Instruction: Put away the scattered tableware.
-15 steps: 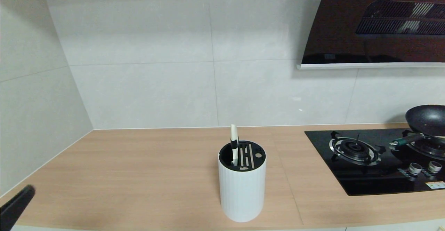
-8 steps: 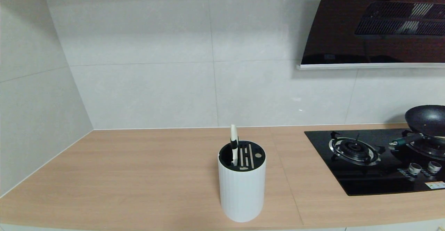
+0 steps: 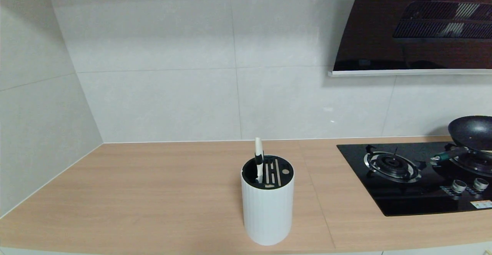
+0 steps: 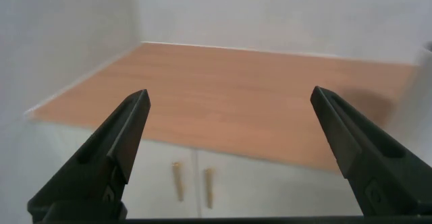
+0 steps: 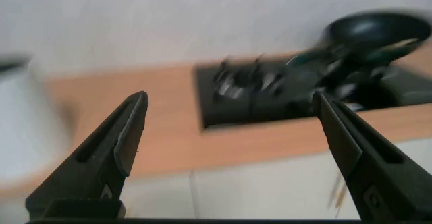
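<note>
Head view a second ago had a dark piece of the left arm at the counter's near left corner; it has since pulled back, and the left pincer (image 4: 228, 96), spread wide and holding nothing, now hangs off the front edge of the counter (image 4: 256, 109), above the cabinet doors (image 4: 236, 183). The white utensil holder (image 3: 268, 205) stands well ahead of it toward the robot's right, with one white-and-black utensil (image 3: 258, 159) upright in a slot, so I judge that piece stowed and the arm retreating. The right pincer (image 5: 228, 97) is likewise spread and empty, with the hob (image 5: 270, 96) ahead of it; holder and utensil have not shifted.
</note>
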{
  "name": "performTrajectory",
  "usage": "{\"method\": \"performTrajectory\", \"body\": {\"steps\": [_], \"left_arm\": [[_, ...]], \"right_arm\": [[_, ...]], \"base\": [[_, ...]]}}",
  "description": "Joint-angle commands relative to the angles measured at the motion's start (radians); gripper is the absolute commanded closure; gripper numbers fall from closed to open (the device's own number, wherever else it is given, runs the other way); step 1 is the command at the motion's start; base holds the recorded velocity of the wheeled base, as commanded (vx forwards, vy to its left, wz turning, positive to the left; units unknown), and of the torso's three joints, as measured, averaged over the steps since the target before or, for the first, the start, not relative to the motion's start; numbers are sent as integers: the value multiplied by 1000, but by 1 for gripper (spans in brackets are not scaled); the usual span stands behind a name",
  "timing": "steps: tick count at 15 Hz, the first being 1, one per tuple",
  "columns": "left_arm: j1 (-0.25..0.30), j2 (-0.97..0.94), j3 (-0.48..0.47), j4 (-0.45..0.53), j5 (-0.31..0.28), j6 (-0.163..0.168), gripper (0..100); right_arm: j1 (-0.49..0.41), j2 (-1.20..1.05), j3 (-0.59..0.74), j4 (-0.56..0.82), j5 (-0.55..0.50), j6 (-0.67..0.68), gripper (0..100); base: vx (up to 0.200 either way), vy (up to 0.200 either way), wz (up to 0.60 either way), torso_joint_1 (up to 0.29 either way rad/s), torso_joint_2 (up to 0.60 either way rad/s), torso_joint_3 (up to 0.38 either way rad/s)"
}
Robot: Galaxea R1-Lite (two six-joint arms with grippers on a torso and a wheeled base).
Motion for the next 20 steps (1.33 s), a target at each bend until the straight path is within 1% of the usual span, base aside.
{"method": "performTrajectory", "body": {"steps": [1,2,3,5,7,10,11,12,13,14,15,16,17,18,19,20], "left_arm": [[1,0,13,-3,-40,0,0],[1,0,10,-2,-67,-4,0],[1,0,10,-2,-78,-7,0],[1,0,11,-3,-66,-7,0],[1,0,11,-3,-60,-23,0],[1,0,11,-3,-53,-19,0],[2,2,20,-15,-34,-33,0],[2,2,22,-18,-1,-36,0],[2,0,23,-22,-4,-23,0],[1,0,34,-35,-60,47,0],[1,0,34,-34,-119,75,0],[-1,8,34,-34,-135,79,0],[-6,40,46,-32,-164,61,0],[-6,86,48,-34,-172,29,0],[-1,121,48,-34,-167,6,0],[10,38,48,-34,-168,32,0]], "right_arm": [[1,0,9,0,9,0,0],[1,0,9,0,8,1,0],[1,0,9,0,8,1,0],[1,0,9,0,8,3,0],[1,0,9,0,8,3,0],[1,0,9,0,9,3,0],[1,0,9,0,8,3,0],[1,0,9,0,8,1,0],[1,0,9,0,8,1,0],[1,0,9,0,9,1,0],[1,0,9,0,8,1,0],[1,0,9,0,8,1,0],[1,0,9,-2,9,1,0],[1,0,9,0,9,1,0],[1,0,9,0,9,0,0],[1,0,9,0,8,1,0]], "base": [[0,0,0,0,0,0],[0,0,0,0,0,0],[0,0,0,0,0,0],[0,0,0,0,0,0],[0,0,0,0,0,0],[0,0,0,0,0,0],[0,0,0,0,0,0],[0,0,0,0,0,0],[0,0,0,0,0,0],[0,0,0,0,0,0],[0,0,0,0,0,0],[0,0,0,0,0,0],[0,0,0,0,0,0],[0,0,0,0,0,0],[0,0,0,0,0,0],[0,0,0,0,0,0]]}}
